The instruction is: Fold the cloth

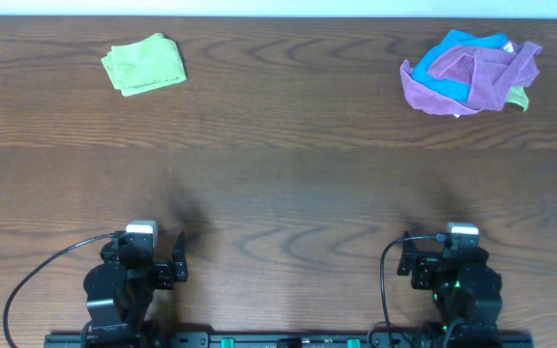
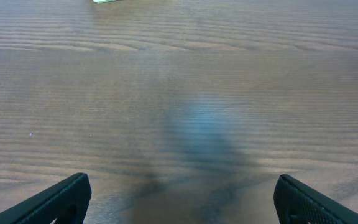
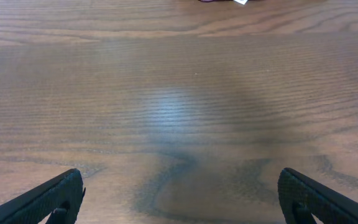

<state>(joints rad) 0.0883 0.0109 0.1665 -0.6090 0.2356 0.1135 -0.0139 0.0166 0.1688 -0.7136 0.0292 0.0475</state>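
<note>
Brown wood-grain table (image 1: 288,174) fills every view, and its near part in front of both arms is bare. Nearest to the cameras, the left gripper (image 2: 182,202) hangs low over the wood with its jaws wide apart and nothing between them. The right gripper (image 3: 180,199) is the same: jaws wide apart, empty, over bare wood. In the overhead view both arms sit drawn in at the near edge, well apart from any fabric.

Far from them, at the back left of the table, lies the cloth (image 1: 144,64). It is a small compact packet with layered edges on its near side, slightly turned against the table edge. At the back right is a loose heap, a purple cloth (image 1: 472,82) draped over a blue cloth (image 1: 462,48), with a small yellow-green edge showing at its lower right.

I judge that the fold is already made and the arms are parked, so the task looks finished or very near to it. If one more move is wanted, the left arm must reach far forward to the packet and press or square its edges.
</note>
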